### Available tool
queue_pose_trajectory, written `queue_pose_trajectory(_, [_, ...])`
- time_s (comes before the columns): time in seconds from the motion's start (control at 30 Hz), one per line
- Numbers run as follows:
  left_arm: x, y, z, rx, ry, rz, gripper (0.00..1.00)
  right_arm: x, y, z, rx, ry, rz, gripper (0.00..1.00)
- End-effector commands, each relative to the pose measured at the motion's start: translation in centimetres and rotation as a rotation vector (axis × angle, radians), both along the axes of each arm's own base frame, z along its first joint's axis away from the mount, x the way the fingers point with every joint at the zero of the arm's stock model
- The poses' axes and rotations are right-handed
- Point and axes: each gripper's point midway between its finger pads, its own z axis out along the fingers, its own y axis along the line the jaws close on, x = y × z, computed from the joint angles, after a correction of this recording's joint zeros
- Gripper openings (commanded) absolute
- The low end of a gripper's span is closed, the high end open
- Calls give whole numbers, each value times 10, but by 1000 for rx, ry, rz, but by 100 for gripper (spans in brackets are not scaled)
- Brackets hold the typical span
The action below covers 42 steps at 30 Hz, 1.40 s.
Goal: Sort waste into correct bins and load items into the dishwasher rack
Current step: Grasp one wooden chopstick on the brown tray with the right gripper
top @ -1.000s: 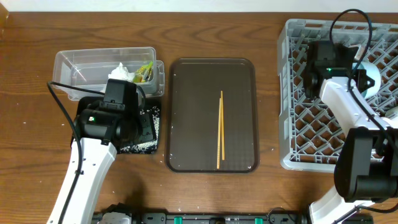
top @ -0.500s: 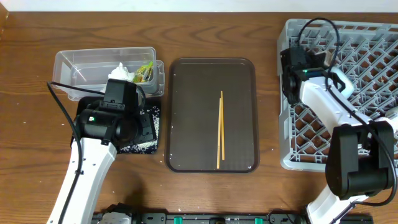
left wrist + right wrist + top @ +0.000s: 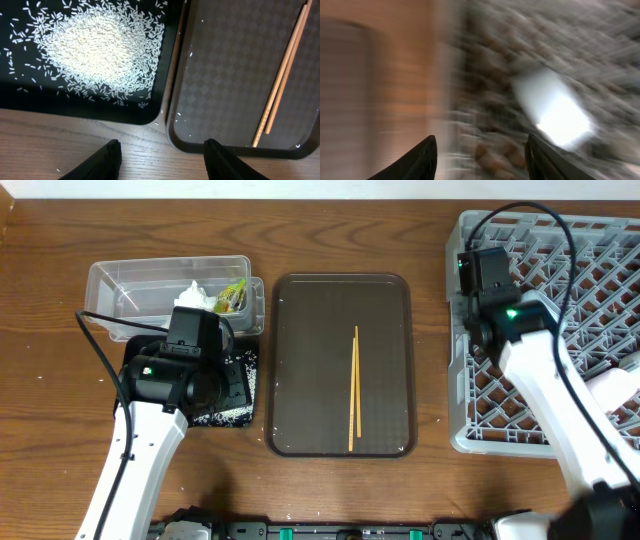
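Left end effector hangs open and empty over the tabletop by the black tray; right end effector, also spread and empty, is at the dishwasher rack.
Your tissue and snack wrapper sit in the clear tub, with the rice in the black tray. The chopsticks lie flat on the brown serving tray, well apart from the rack. Watch the pickup: thin sticks could slip or separate, then drop through the lattice floor.
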Motion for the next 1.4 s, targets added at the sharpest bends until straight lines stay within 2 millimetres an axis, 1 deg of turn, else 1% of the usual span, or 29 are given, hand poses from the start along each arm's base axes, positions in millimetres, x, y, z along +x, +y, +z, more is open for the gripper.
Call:
queue_pose_trajectory(0.0, [-2, 4, -3, 16, 9, 13, 56, -16, 98, 9, 378, 47, 276, 56])
queue_pose_trajectory(0.03, [-2, 4, -3, 16, 9, 13, 56, -20, 112, 7, 421, 65, 294, 56])
queue_pose_trajectory(0.13, [-2, 4, -3, 16, 9, 13, 56, -32, 139, -9, 444, 129, 312, 56])
queue_pose_trajectory(0.17, [-2, 4, -3, 16, 9, 13, 56, -38, 150, -19, 437, 165, 333, 53])
queue_pose_trajectory(0.2, [-2, 4, -3, 16, 9, 13, 56, -42, 157, -27, 430, 191, 342, 52])
queue_pose_trajectory(0.27, [-2, 4, -3, 16, 9, 13, 56, -53, 171, -51, 406, 268, 343, 47])
queue_pose_trajectory(0.3, [-2, 4, -3, 16, 9, 13, 56, -58, 175, -62, 389, 301, 333, 43])
queue_pose_trajectory(0.33, [-2, 4, -3, 16, 9, 13, 56, -65, 178, -76, 368, 344, 308, 41])
queue_pose_trajectory(0.43, [-2, 4, -3, 16, 9, 13, 56, -78, 185, -106, 345, 435, 257, 40])
queue_pose_trajectory(0.53, [-2, 4, -3, 16, 9, 13, 56, -91, 190, -133, 324, 515, 214, 35])
queue_pose_trajectory(0.67, [-2, 4, -3, 16, 9, 13, 56, -102, 192, -156, 282, 575, 197, 29])
queue_pose_trajectory(0.8, [-2, 4, -3, 17, 9, 13, 56, -103, 177, -167, 206, 578, 134, 28])
queue_pose_trajectory(0.87, [-2, 4, -3, 17, 9, 13, 56, -103, 173, -169, 188, 579, 126, 28])
queue_pose_trajectory(1.17, [-2, 4, -3, 16, 9, 13, 56, -116, 179, -187, 166, 633, 122, 28])
queue_pose_trajectory(1.37, [-2, 4, -3, 16, 9, 13, 56, -119, 182, -187, 161, 636, 133, 28])
